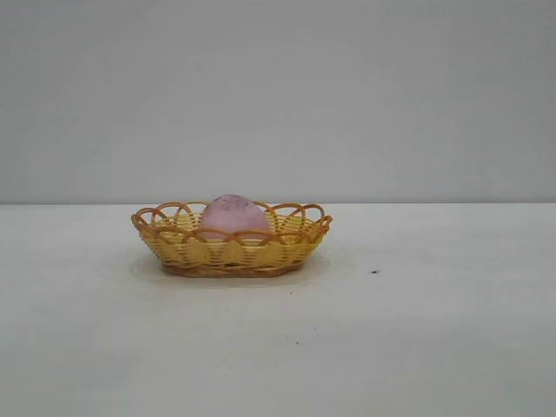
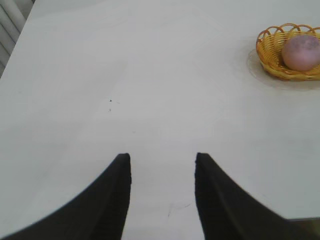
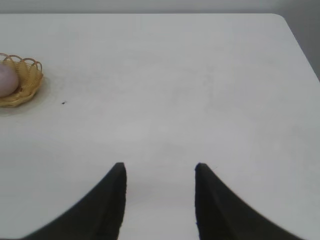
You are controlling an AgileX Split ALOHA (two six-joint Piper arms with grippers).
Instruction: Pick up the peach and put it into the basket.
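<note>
A dusty-pink peach (image 1: 233, 216) with dark speckles on top rests inside the yellow wicker basket (image 1: 230, 253), which has an orange-brown looped rim and stands on the white table. The left wrist view shows the peach (image 2: 301, 51) in the basket (image 2: 269, 59) far off from my left gripper (image 2: 163, 159), which is open over bare table with nothing between its fingers. My right gripper (image 3: 160, 169) is also open and empty, well away from the basket (image 3: 30, 80) and the peach (image 3: 7, 80). Neither arm shows in the exterior view.
A small dark speck (image 1: 374, 272) lies on the table to the right of the basket. A plain grey wall stands behind the table. The table's far edge and rounded corner (image 3: 277, 17) show in the right wrist view.
</note>
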